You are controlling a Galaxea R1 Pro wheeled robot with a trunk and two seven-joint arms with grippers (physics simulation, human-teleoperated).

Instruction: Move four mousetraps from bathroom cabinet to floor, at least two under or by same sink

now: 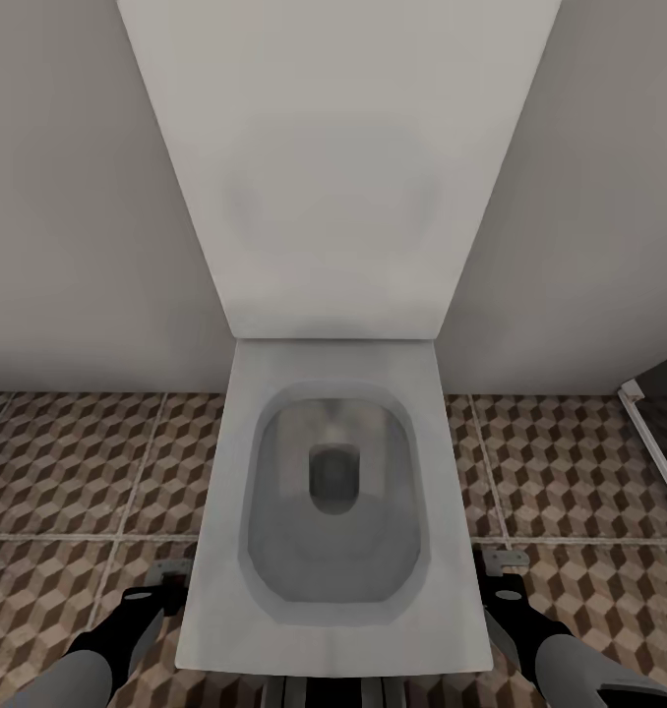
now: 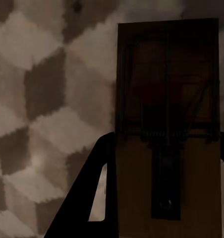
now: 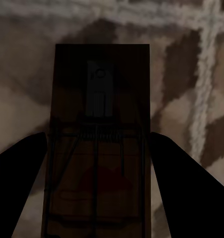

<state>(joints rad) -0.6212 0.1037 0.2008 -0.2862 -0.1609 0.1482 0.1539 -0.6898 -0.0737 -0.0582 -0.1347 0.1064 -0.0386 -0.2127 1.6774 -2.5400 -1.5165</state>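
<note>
**A:** What is seen from the head camera?

**B:** A white toilet (image 1: 333, 511) is seen from above, centred in the view, with its lid raised against a pale wall (image 1: 78, 197). The rectangular seat and grey bowl are open. The bathroom floor (image 1: 68, 472), tiled in a brown, beige and white cube pattern with pale grout lines, is spread to the left and right of the toilet. A white-edged dark panel (image 1: 658, 433) is glimpsed at the far right.

**A:** Where are the arms?

**B:** Both are lowered at the near edge of the view. The left gripper (image 1: 166, 573) is placed just left of the toilet's near corner, and the right gripper (image 1: 501, 565) just right of the opposite corner. Each is held over the tiles.

**A:** And the mousetraps?

**B:** One is shown in each wrist camera. In the left wrist view, a brown wooden mousetrap (image 2: 167, 129) with a dark wire spring and bar is gripped between black fingers (image 2: 87, 193), with blurred cube tiles behind it. In the right wrist view, a second mousetrap (image 3: 97, 144), bearing a pale metal tab above its spring, is clamped between two black fingers (image 3: 23, 168), with a grout line crossed behind it.

**A:** So both hands are closed?

**B:** Yes, each is clenched around its own trap. Whether either trap is touching the floor cannot be told.
</note>
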